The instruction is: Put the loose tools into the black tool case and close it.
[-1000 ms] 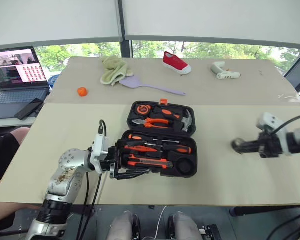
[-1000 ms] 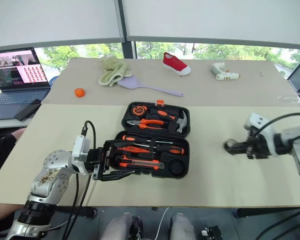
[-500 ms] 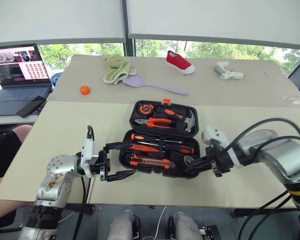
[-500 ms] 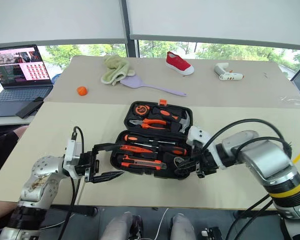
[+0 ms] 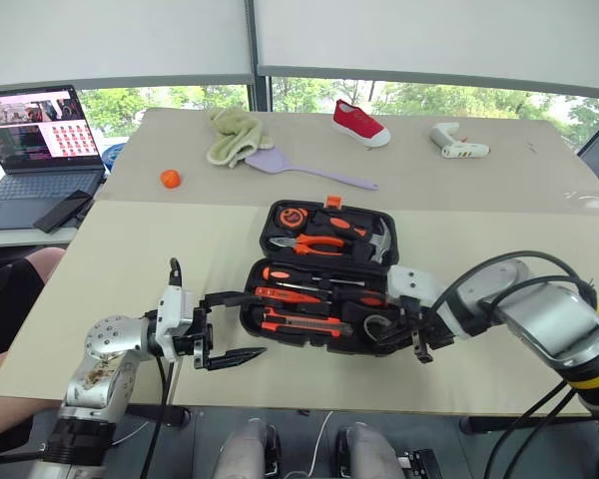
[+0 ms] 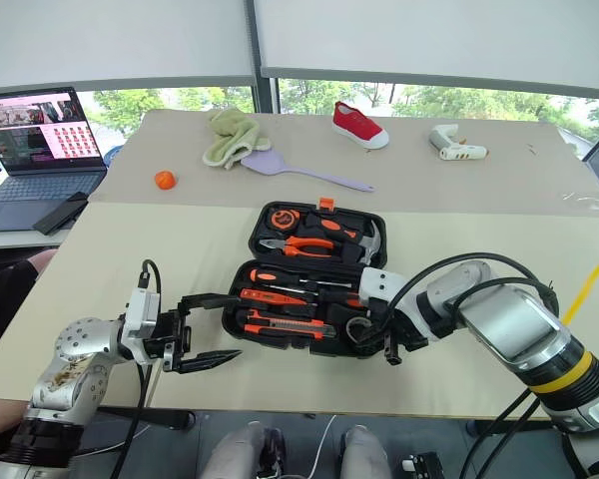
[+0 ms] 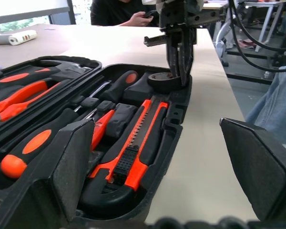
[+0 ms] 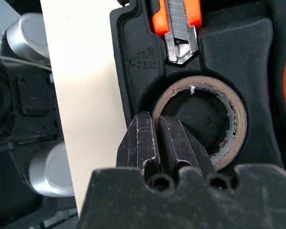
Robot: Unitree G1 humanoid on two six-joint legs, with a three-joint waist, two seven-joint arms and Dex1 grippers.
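Note:
The black tool case [image 5: 319, 263] lies open in the middle of the table. In its near half sit two orange-and-black screwdrivers [image 5: 280, 274] and the utility knife [image 5: 299, 324]. The dark grey tape roll [image 8: 231, 148] rests in the round slot at the near right corner. My right gripper [image 8: 157, 119] points down into that corner, shut on the roll's rim. My left gripper [image 5: 250, 322] hovers wide open at the case's near left edge, holding nothing.
Orange-handled pliers [image 5: 314, 242], a hammer [image 5: 374, 239] and a tape measure [image 5: 292, 215] fill the lid. Behind the case lie a purple spatula [image 5: 309, 172], green cloth [image 5: 230, 135], red shoe [image 5: 359, 123], white glue gun [image 5: 459, 148] and orange ball [image 5: 167, 179]. A laptop [image 5: 35, 130] stands far left.
My right arm swung in from the right side of the table to the case's near right corner, bringing the tape roll down into its slot. My left gripper drew back slightly, still open.

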